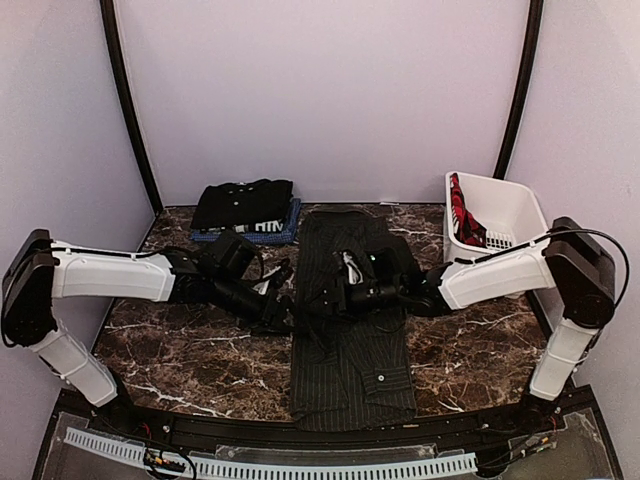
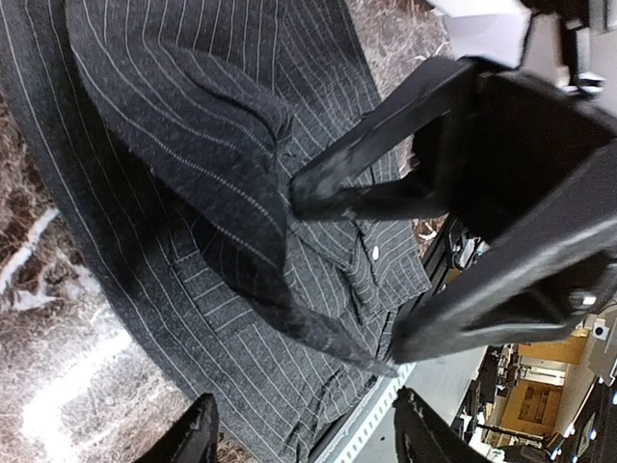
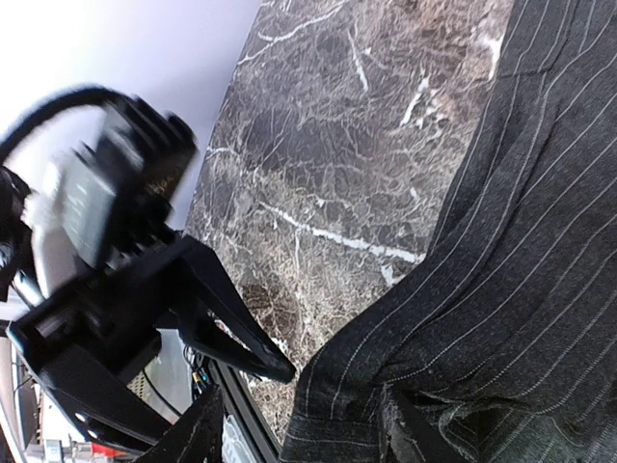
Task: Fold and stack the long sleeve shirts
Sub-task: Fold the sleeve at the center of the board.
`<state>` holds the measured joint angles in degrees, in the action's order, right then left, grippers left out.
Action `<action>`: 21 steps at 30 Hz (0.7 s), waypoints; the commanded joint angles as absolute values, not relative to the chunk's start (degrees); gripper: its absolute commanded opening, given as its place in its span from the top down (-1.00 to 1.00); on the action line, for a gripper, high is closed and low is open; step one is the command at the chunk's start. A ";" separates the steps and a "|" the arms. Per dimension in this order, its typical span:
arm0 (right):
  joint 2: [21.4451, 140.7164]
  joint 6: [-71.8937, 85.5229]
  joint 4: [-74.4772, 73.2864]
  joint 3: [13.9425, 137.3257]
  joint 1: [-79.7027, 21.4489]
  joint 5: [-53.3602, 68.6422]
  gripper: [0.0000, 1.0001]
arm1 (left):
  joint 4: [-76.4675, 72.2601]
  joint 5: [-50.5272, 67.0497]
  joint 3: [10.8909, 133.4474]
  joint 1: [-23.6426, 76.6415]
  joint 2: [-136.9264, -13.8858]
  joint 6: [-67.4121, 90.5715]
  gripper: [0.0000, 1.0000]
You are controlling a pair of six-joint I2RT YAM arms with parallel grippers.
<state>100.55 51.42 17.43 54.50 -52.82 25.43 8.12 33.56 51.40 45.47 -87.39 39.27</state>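
Marble table [image 1: 160, 350] lies open behind my left gripper [image 1: 283, 312], with the edge of the pinstriped shirt [image 1: 352, 372] under it. My right gripper [image 1: 322, 300] faces it, just beside; both are spread, holding nothing.

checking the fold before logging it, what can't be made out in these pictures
- Top view: middle of the pinstriped shirt, covered by the left gripper and right gripper.
- Top view: lettering on the black shirt, partly hidden by its fold.
- Top view: the red cloth in the basket, too small to identify.
- Right wrist: the left gripper is blurred.
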 commanded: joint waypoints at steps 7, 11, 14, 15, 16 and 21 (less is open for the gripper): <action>89.88 42.55 6.63 52.56 -52.25 11.42 -0.02 | 17.66 24.71 59.46 50.24 -91.37 41.39 -0.15; 85.38 39.67 3.45 49.29 -52.52 6.53 0.02 | 22.39 20.39 63.68 51.74 -93.10 41.93 -0.13; 82.84 37.78 1.22 46.90 -53.32 3.36 0.10 | 25.05 18.06 66.82 52.51 -94.89 42.46 -0.08; 82.27 37.44 0.89 46.09 -53.66 3.00 0.14 | 26.21 17.73 67.42 52.83 -95.97 42.54 -0.05; 81.83 37.05 0.80 45.27 -54.03 2.84 0.18 | 27.73 17.04 68.67 53.00 -96.46 42.65 -0.02; 82.90 35.99 1.33 43.47 -56.74 2.63 0.34 | 32.18 15.18 72.25 53.93 -99.07 42.48 0.21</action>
